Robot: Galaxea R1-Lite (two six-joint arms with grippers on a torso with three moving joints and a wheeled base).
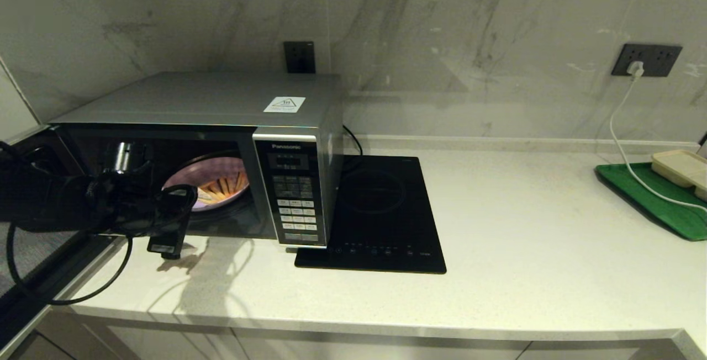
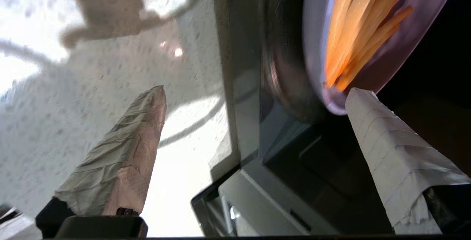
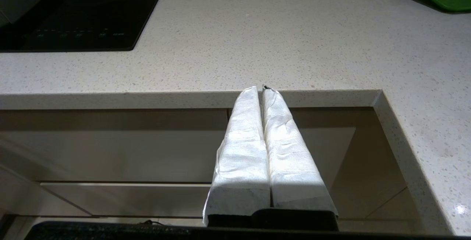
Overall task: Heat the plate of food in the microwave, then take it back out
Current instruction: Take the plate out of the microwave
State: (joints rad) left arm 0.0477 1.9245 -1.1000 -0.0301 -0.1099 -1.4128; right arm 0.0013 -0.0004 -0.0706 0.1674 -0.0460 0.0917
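Observation:
The silver Panasonic microwave (image 1: 221, 98) stands at the counter's left with its door swung open to the left. Inside it, lit, lies the lilac plate (image 1: 218, 183) with orange-yellow fries. My left gripper (image 1: 179, 211) hangs open at the cavity's mouth, just in front of the plate. In the left wrist view one taped finger (image 2: 386, 140) reaches to the plate's rim (image 2: 318, 56), the other finger (image 2: 128, 140) is out over the counter, and the left gripper (image 2: 257, 89) holds nothing. My right gripper (image 3: 259, 87) is shut and empty, low by the counter's front edge.
A flat black induction cooktop (image 1: 381, 211) lies right of the microwave. At the far right a green tray (image 1: 657, 200) carries a beige compartment tray (image 1: 682, 167), with a white cable (image 1: 624, 144) running from the wall socket. The pale counter (image 1: 552, 249) stretches between them.

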